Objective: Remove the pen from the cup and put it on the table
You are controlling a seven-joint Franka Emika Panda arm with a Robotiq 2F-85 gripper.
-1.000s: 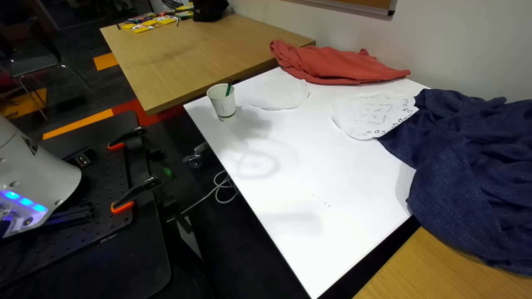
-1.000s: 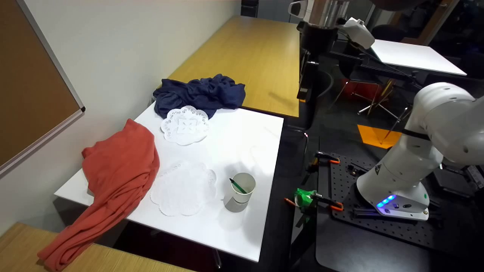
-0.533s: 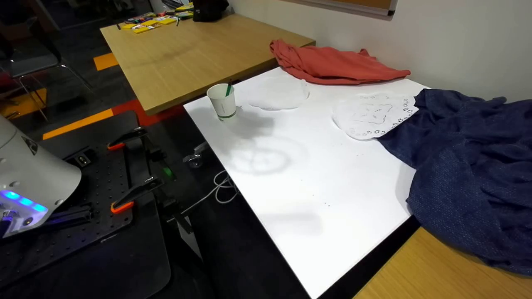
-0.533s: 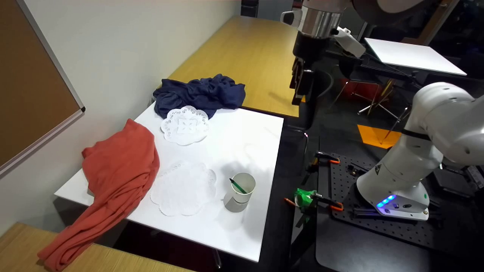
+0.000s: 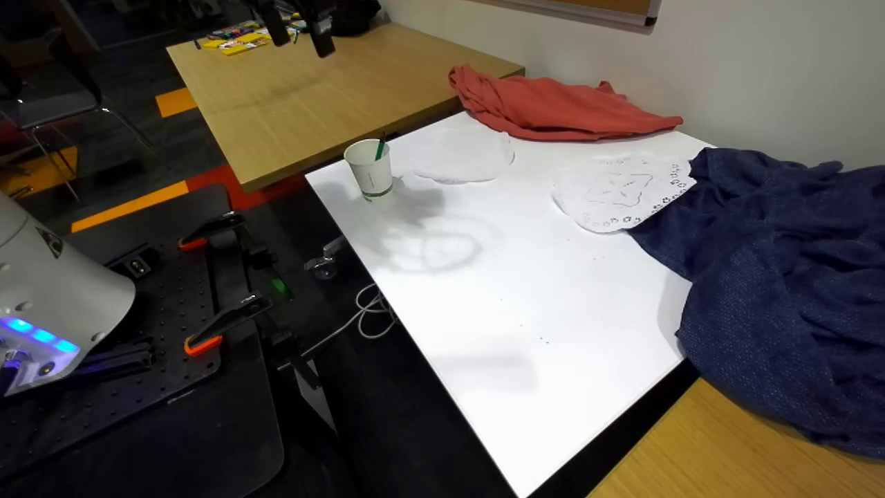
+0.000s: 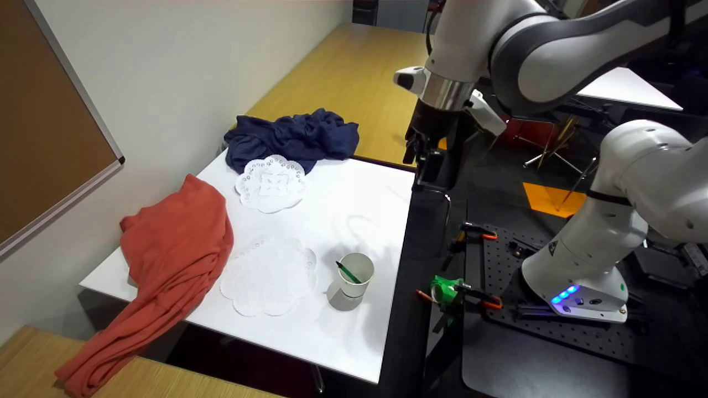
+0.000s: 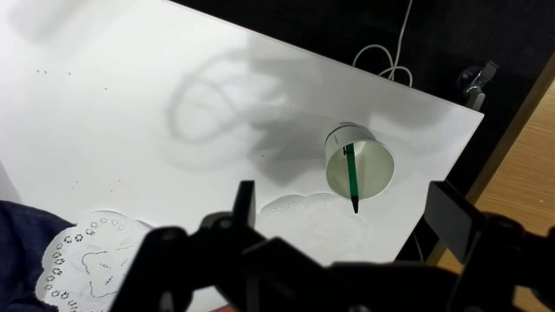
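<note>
The white cup point(image 5: 371, 176) stands upright near a corner of the glossy white table point(image 5: 539, 290), and it also shows in an exterior view point(image 6: 354, 289) and in the wrist view point(image 7: 373, 171). The green pen point(image 7: 352, 173) leans inside the cup with its black tip above the rim; it shows in both exterior views point(image 5: 380, 149) point(image 6: 348, 272). My gripper point(image 7: 342, 186) is open and empty, with the cup and pen between its fingers in the wrist picture but well below them. In both exterior views the gripper point(image 5: 302, 47) point(image 6: 416, 174) hangs in the air, apart from the cup.
Two white doilies point(image 6: 271, 183) point(image 6: 269, 276) lie on the table, one close to the cup. A red cloth point(image 6: 177, 237) and a navy cloth point(image 6: 293, 138) lie along the wall side. Wooden tables point(image 5: 332, 90) point(image 6: 381, 83) adjoin both ends. A green-taped object point(image 6: 445, 288) is at the robot's base edge.
The arm and gripper have come down and towards the cup's end of the table; the fingers now enter an exterior view at the top. The cup and pen have not moved.
</note>
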